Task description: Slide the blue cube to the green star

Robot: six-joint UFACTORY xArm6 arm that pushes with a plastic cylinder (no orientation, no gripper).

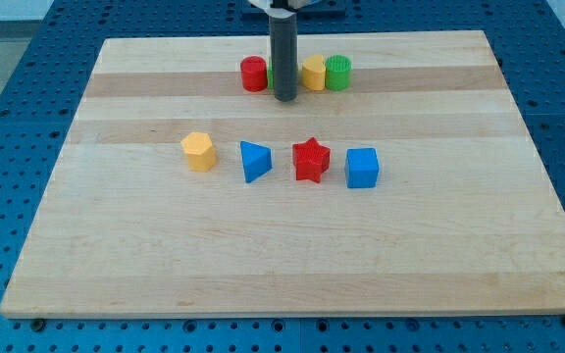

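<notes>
The blue cube [362, 168] stands at the right end of a row across the middle of the board. A ridged green block [338, 73], whose shape I cannot make out, stands at the right end of a row near the view's top. A sliver of another green block [271, 75] shows just left of my rod, which hides most of it. My tip [284, 99] rests on the board just below that top row, between the red and yellow blocks. It is well above and left of the blue cube and not touching it.
In the top row, a red cylinder [254, 75] is at the left and a yellow block [313, 73] sits beside the green one. In the middle row, from the left: a yellow hexagon [198, 151], a blue triangle [254, 161], a red star [311, 160].
</notes>
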